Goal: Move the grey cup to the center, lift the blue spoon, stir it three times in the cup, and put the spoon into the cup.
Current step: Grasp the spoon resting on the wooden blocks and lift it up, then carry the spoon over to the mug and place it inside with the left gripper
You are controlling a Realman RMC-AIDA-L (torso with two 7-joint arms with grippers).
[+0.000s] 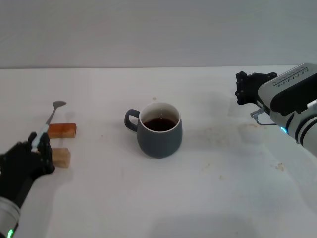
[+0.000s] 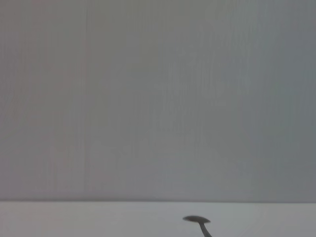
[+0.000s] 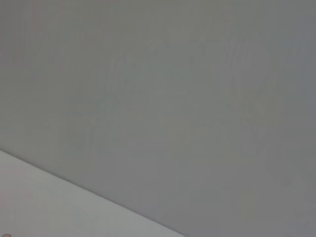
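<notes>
The grey cup stands upright at the middle of the table, handle toward my left side, with dark liquid inside. The blue spoon is at the far left, its metal bowl pointing away from me and its pale blue handle running down into my left gripper. That gripper is shut on the handle end, next to two wooden blocks. The spoon's bowl also shows in the left wrist view. My right gripper is nearly shut and empty, held off to the right of the cup and well apart from it.
Two small wooden blocks lie at the left: an orange-brown one just right of the spoon's stem and a paler one below my left gripper. The white table runs back to a plain grey wall. The right wrist view shows only wall and table edge.
</notes>
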